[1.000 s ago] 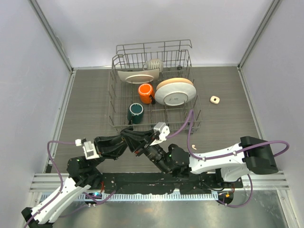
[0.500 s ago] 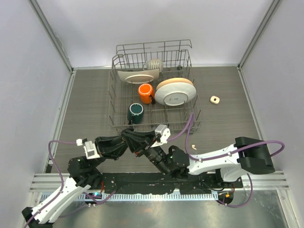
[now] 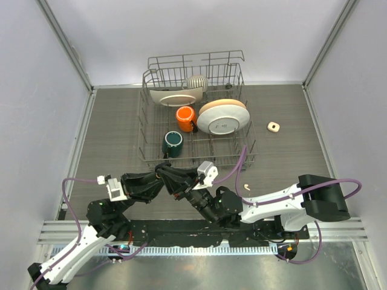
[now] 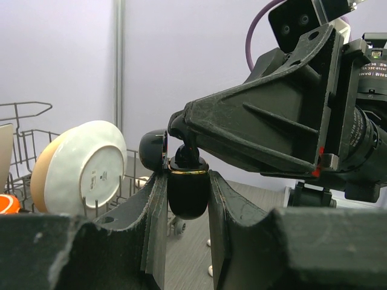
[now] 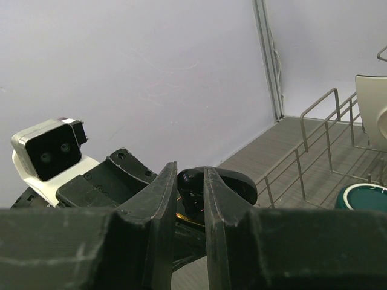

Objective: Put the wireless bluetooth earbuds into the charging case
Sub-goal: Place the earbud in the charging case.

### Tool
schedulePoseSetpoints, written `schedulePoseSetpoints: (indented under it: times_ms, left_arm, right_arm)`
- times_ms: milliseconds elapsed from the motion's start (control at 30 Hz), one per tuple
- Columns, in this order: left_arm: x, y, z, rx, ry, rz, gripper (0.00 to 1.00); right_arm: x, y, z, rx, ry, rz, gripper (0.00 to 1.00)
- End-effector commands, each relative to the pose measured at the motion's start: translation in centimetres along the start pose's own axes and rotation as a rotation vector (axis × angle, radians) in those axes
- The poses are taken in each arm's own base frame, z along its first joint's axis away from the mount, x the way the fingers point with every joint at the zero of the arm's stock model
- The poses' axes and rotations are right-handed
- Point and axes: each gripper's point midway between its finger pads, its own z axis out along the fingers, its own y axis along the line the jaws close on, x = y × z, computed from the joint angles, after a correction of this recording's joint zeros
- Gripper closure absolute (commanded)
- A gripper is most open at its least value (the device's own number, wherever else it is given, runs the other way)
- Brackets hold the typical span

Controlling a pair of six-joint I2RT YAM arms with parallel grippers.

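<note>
My left gripper (image 4: pixel 186 182) is shut on a black charging case (image 4: pixel 188 194) with a gold rim; its lid (image 4: pixel 152 151) stands open to the left. From the right, my right gripper (image 5: pixel 188 176) is shut on a black earbud (image 5: pixel 192 181) and holds it at the case's open mouth, where the earbud (image 4: pixel 188 157) touches the rim. In the top view the two grippers meet near the table's front (image 3: pixel 176 183), and the case and earbud are hidden among them. A cream-white earbud (image 3: pixel 247 184) lies on the table right of them, and two (image 4: pixel 210 243) show below the case.
A wire dish rack (image 3: pixel 240 148) just behind the grippers holds plates, an orange mug (image 3: pixel 185 118) and a green mug (image 3: pixel 173 143). A small cream-white case (image 3: pixel 274 126) lies on the table at the right. Walls close in the left, right and back.
Both grippers have stayed in place, still pressed together. The grips on the case and the earbud are unchanged.
</note>
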Motion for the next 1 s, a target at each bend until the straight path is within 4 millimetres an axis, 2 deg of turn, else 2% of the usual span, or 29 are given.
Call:
schedulePoseSetpoints:
  times_ms: [0, 200, 467, 967]
  left_arm:
    - [0.4, 0.6, -1.0, -0.022, -0.086, 0.01, 1.0]
    - [0.4, 0.8, -1.0, -0.031, -0.087, 0.011, 1.0]
    - [0.4, 1.2, -1.1, -0.056, -0.09, 0.013, 1.0]
    - [0.7, 1.3, -1.1, -0.058, -0.078, 0.018, 1.0]
  right_arm:
    - [2.4, -0.9, -1.1, 0.019, 0.071, -0.109, 0.99]
    - [2.2, -0.2, -1.3, -0.006, 0.071, -0.108, 0.99]
    - [1.0, 0.8, -2.0, -0.037, 0.074, -0.117, 0.99]
    - [0.0, 0.3, -3.0, -0.016, 0.076, -0.111, 0.99]
